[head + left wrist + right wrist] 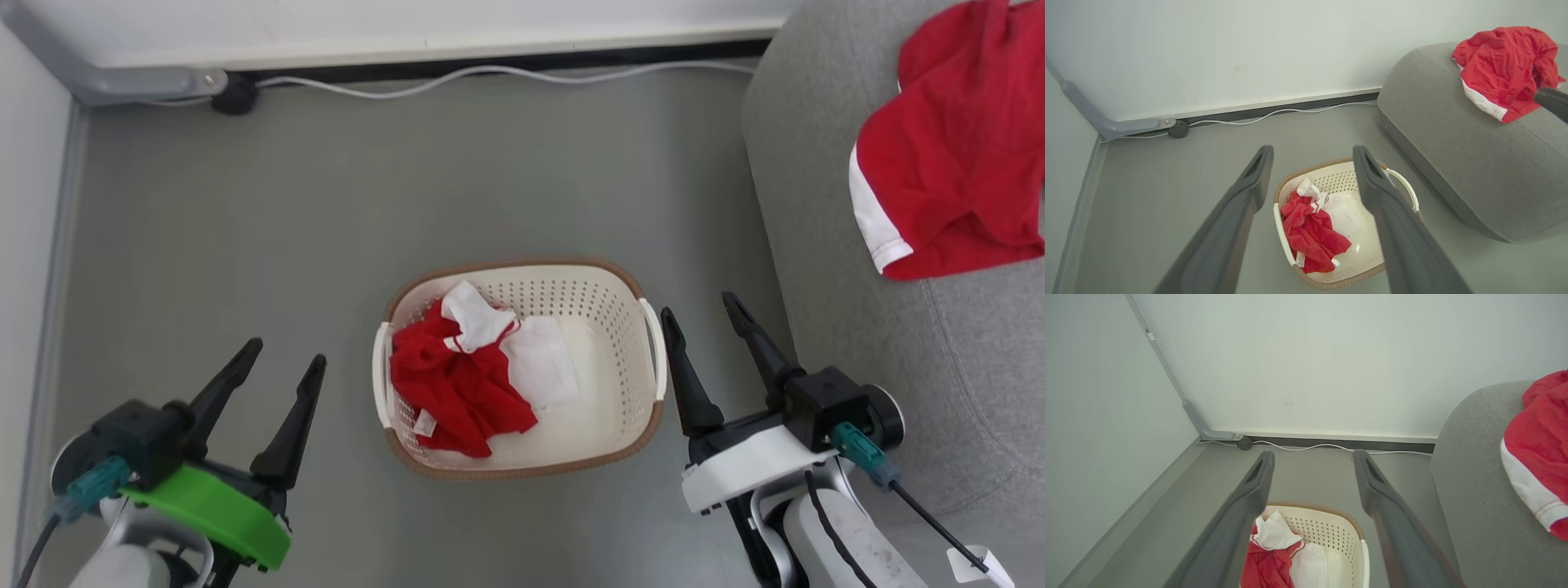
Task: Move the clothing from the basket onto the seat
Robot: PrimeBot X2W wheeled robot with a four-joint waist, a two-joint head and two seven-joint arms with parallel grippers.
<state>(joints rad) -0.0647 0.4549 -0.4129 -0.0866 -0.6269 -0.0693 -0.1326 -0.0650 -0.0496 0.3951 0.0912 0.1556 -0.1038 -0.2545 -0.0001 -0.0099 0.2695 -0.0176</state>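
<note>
Head view: our left gripper point(287, 351) and right gripper point(698, 306) flank the basket point(522, 469), jaws apart and empty. A red garment point(453, 392) lies inside, a second garment point(955, 155) on the seat point(824, 286). Left wrist view: we see jaws spread, touching nothing. Right wrist view: likewise.

grey floor point(245, 245) carries the basket point(608, 309), the seat point(857, 343) and a white cable point(490, 71).

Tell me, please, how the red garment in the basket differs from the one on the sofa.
Place: the basket garment lies inside the basket; the sofa garment rests on the sofa. Pose: the basket garment is crumpled tight; the sofa garment spreads wider. Both are red with white parts.
</note>
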